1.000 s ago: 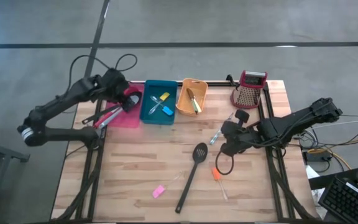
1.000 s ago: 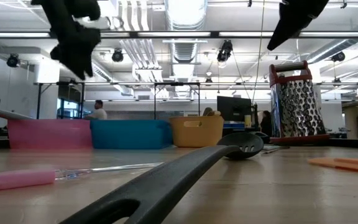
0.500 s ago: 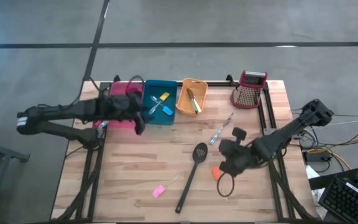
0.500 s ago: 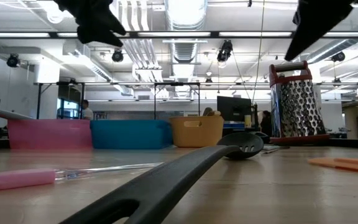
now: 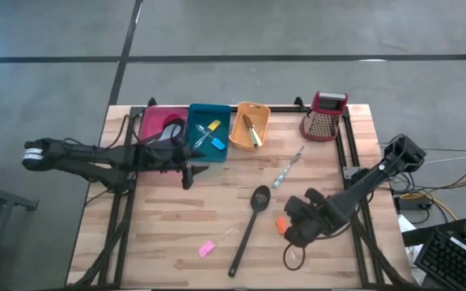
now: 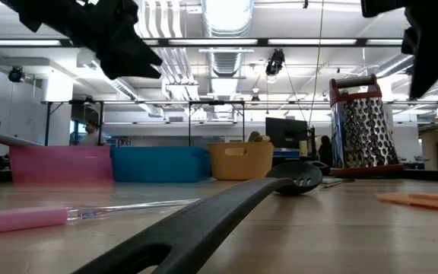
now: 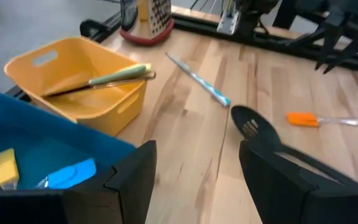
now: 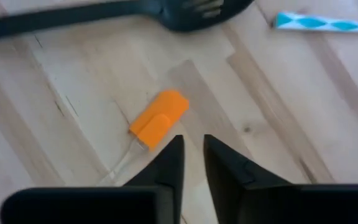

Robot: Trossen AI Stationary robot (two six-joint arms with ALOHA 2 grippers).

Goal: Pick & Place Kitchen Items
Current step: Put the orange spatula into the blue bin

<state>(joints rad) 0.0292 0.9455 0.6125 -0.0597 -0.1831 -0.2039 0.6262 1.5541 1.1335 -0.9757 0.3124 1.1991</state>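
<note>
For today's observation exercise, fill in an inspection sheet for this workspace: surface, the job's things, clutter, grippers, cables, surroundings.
Surface: wooden table, slatted top.
Job's things: black slotted spoon, orange-handled tool, pink-handled tool and a blue patterned tool lie loose; other utensils sit in the pink bin, teal bin and orange bin.
Clutter: red-topped box grater at the far right corner.
Grippers: left gripper open, empty, just in front of the teal bin; right gripper slightly apart, coming down near the orange-handled tool.
Cables: a black loop under the right arm.
Surroundings: open room with ceiling lights.
</note>
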